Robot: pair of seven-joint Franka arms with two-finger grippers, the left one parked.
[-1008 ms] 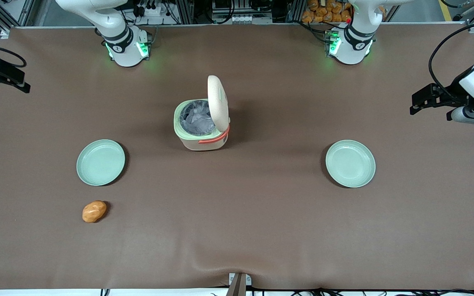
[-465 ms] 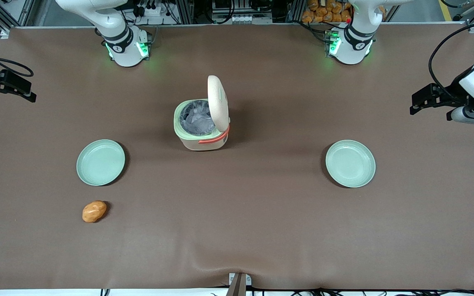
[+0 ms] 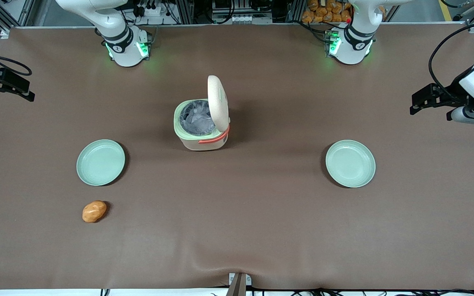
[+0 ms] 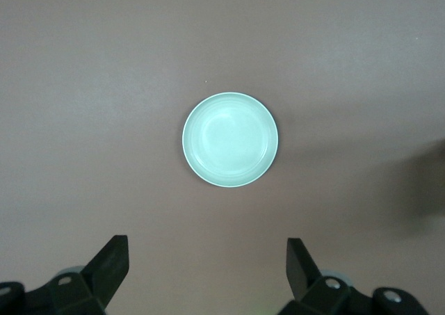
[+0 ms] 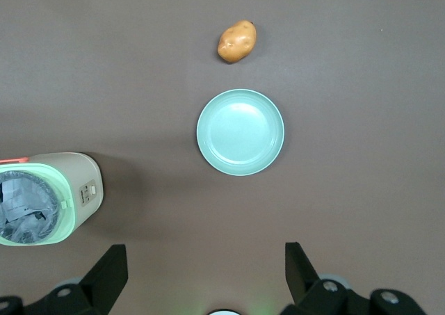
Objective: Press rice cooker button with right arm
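The cream rice cooker (image 3: 201, 123) stands mid-table with its lid (image 3: 217, 102) swung up and its pot lined with crumpled grey film. The button is on the cooker's body, on the side facing the working arm. My right gripper (image 3: 8, 88) hovers at the working arm's end of the table, well away from the cooker. In the right wrist view the gripper (image 5: 206, 273) is open and empty above bare mat, with the cooker (image 5: 49, 197) off to one side. The lid is out of that view, but the button side shows.
A mint plate (image 3: 100, 162) and a potato (image 3: 94, 211) lie toward the working arm's end, nearer the camera than the cooker; both show in the wrist view, plate (image 5: 240, 131) and potato (image 5: 237, 42). A second plate (image 3: 350, 163) lies toward the parked arm's end.
My right gripper has shifted slightly at the table's end, a little nearer the camera than a second ago. The cooker, plates and potato have not moved.
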